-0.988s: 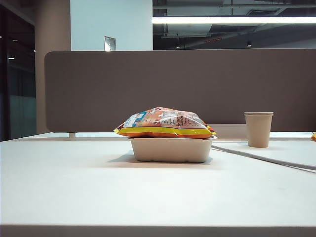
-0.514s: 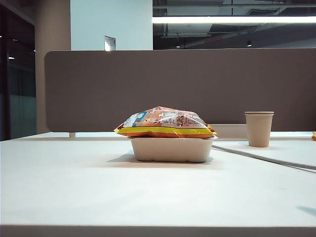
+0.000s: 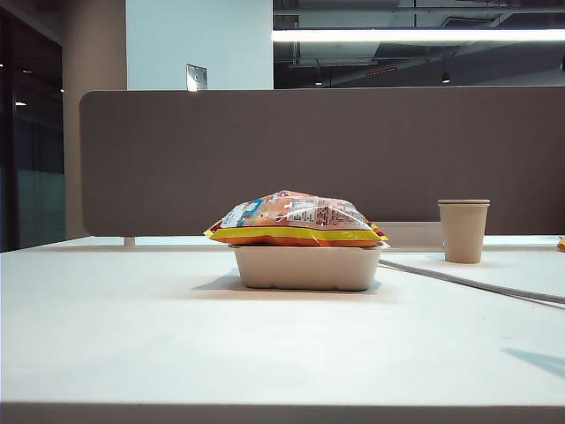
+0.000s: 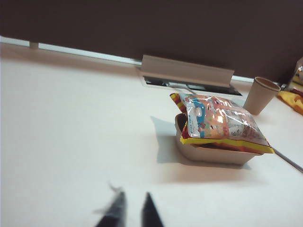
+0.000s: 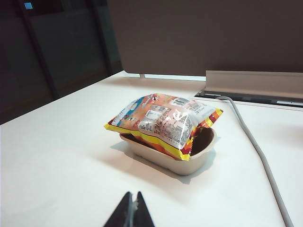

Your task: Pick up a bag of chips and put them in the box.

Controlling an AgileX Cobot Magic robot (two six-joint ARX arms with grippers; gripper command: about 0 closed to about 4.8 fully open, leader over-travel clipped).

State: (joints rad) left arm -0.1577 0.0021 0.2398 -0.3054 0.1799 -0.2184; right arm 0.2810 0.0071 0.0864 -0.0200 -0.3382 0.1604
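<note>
The bag of chips [image 3: 296, 219], orange and pink with a yellow striped edge, lies flat across the top of the box [image 3: 305, 268], a shallow beige tray in the middle of the white table. The bag overhangs the box rim on both sides. In the left wrist view, the bag of chips [image 4: 220, 125] and the box [image 4: 213, 155] lie well ahead of my left gripper [image 4: 134, 194]; its blurred tips stand a narrow gap apart, with nothing between them. My right gripper [image 5: 134, 193] is shut and empty, back from the bag of chips [image 5: 165, 120] and the box [image 5: 189, 161]. Neither gripper shows in the exterior view.
A tall beige paper cup [image 3: 463, 230] stands at the back right. A grey cable [image 3: 468, 281] runs across the table from behind the box toward the right edge. A grey partition [image 3: 265, 159] closes the far side. Something orange [image 4: 291, 99] lies beyond the cup.
The bag and the box have not moved. A bluish shadow has appeared on the table at the lower right of the exterior view and has grown.
</note>
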